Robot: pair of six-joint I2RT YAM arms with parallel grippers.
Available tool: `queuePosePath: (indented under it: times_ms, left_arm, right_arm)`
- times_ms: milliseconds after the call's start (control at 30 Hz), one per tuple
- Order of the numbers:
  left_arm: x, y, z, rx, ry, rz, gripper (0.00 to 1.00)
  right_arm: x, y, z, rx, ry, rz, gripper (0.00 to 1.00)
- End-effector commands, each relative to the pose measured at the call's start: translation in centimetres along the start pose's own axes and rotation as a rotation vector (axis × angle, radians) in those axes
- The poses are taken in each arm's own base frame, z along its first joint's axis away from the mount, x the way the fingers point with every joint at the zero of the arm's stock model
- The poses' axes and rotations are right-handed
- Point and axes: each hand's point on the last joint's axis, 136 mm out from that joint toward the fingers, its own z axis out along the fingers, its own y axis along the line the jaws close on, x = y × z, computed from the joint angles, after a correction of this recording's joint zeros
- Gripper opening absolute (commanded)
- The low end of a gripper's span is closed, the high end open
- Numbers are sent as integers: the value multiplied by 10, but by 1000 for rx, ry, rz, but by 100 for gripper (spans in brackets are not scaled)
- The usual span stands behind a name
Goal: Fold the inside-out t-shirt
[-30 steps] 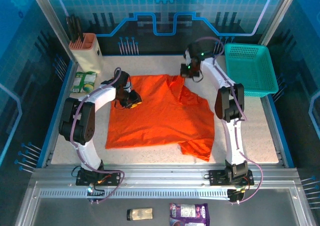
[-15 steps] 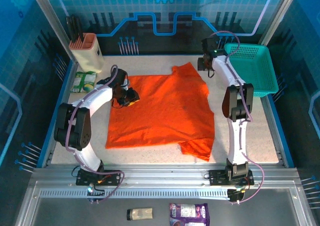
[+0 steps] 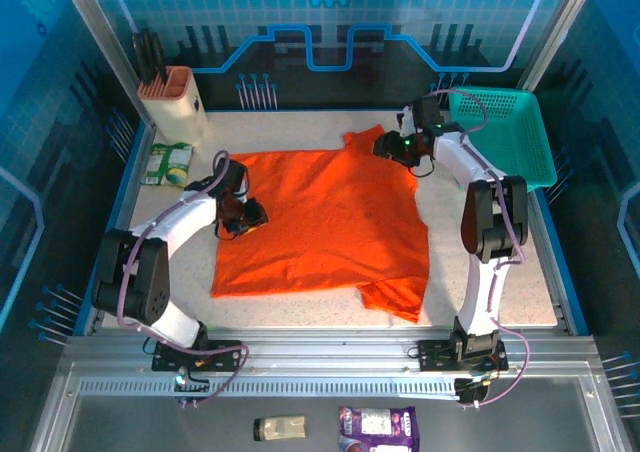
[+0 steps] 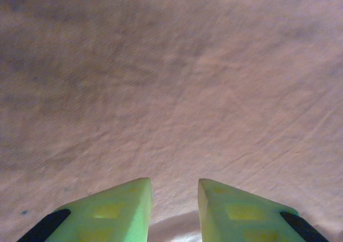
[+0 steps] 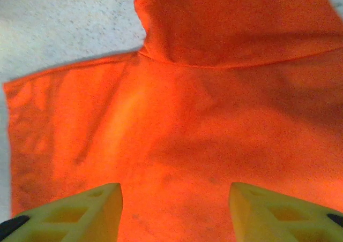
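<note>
The inside-out t-shirt (image 3: 320, 222) lies spread flat on the white table, bright orange, with one sleeve poking out at the back (image 3: 365, 140) and another at the front right (image 3: 395, 297). My right gripper (image 3: 388, 148) hovers over the shirt's back right shoulder, and in its wrist view it (image 5: 175, 188) is open wide with nothing in it, above the shirt (image 5: 214, 92). My left gripper (image 3: 248, 212) hovers over the shirt's left side. In the left wrist view its fingertips (image 4: 173, 183) stand a narrow gap apart, above the shadowed cloth (image 4: 171, 81).
A teal mesh basket (image 3: 500, 137) stands at the back right, close to the right arm. A knife block (image 3: 172, 102) and a green packet (image 3: 168, 162) are at the back left. A small jar (image 3: 280, 429) and a purple pouch (image 3: 378, 429) lie below the table's front rail.
My right gripper carried the back sleeve out to the right, opened and let it go, then drew back over the shoulder. My left gripper slid slightly toward the front left.
</note>
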Motion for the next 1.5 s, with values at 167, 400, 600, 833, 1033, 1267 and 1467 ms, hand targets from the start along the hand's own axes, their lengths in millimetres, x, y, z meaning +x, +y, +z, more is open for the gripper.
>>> queuePosePath:
  times_ms: [167,400,600,833,1033,1267,1467]
  left_arm:
    - [24,30,3,-54,13,-25,30]
    - [35,47,11,-63,40,-76,30]
    - [33,51,7,-58,33,-92,30]
    - [33,50,-20,-74,-11,-105,30]
    - [53,72,-40,-142,-41,-216,30]
    - [94,117,-52,-310,-44,-465,29]
    - [114,137,-51,-365,-43,-540,32]
  right_arm:
    - [-30,-49,42,-91,-24,241,60]
    - [-36,-98,51,101,-35,274,63]
    - [-39,-106,46,150,-31,252,63]
    - [-34,-54,-16,87,-66,175,62]
    - [20,-9,-59,32,-40,115,62]
    - [100,14,-95,50,22,56,62]
    - [168,13,-114,65,70,70,62]
